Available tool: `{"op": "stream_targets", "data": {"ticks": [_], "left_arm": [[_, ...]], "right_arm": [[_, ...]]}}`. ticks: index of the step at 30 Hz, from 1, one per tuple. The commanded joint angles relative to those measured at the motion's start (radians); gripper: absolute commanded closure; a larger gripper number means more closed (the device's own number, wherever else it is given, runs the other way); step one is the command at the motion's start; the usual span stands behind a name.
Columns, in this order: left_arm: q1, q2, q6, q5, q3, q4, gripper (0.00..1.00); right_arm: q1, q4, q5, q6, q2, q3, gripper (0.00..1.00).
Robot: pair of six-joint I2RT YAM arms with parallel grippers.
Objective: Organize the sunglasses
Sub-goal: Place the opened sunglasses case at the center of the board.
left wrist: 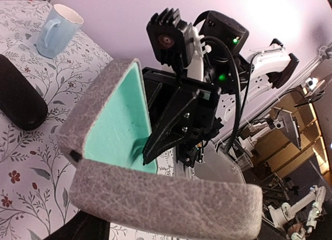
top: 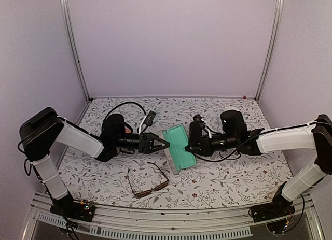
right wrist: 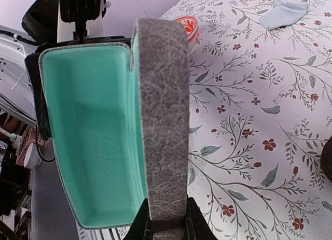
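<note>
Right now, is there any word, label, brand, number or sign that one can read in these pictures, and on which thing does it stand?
None: no text can be read in any view.
The grey case, the black case, the blue mug and the brown glasses show no writing.
The shelves behind the table in the left wrist view are too blurred to read.

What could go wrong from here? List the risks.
1. The right gripper pinches only a thin wall of the open grey case; the case could slip or swing shut.
2. The brown sunglasses lie unfolded on the table, so they may not fit the case as they are.
</note>
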Motion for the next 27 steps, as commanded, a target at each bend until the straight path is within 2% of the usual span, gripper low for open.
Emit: {"op": "stream_targets", "data": {"ticks": [1, 3, 6, 8, 14, 17, 21, 27], "left_arm": [[-0.007, 0.013, -0.005, -0.006, -0.009, 0.082, 0.7], [-0.006, 0.015, -0.005, -0.013, -0.011, 0.077, 0.59], [-0.007, 0.022, -0.005, -0.014, -0.014, 0.06, 0.37], [-0.007, 0.022, -0.005, -0.012, -0.021, 0.059, 0.26], [-0.001, 0.021, 0.002, -0.024, -0.049, 0.055, 0.05], [0.005, 0.018, 0.006, -0.03, -0.063, 0.049, 0.03], [0.025, -0.033, 0.047, -0.09, -0.088, -0.015, 0.02], [0.036, -0.144, 0.195, -0.234, -0.066, -0.303, 0.02]], "right_arm": [[-0.021, -0.122, 0.072, -0.036, -0.06, 0.042, 0.97], [-0.034, -0.174, 0.1, -0.056, -0.078, 0.053, 1.0], [-0.056, -0.252, 0.126, -0.087, -0.098, 0.072, 1.0], [-0.066, -0.297, 0.149, -0.109, -0.111, 0.087, 1.0], [-0.081, -0.423, 0.218, -0.19, -0.136, 0.139, 1.0], [-0.09, -0.463, 0.241, -0.212, -0.145, 0.155, 1.0], [-0.089, -0.575, 0.361, -0.276, -0.113, 0.216, 1.0], [-0.085, -0.748, 0.469, -0.373, -0.031, 0.336, 0.99]]}}
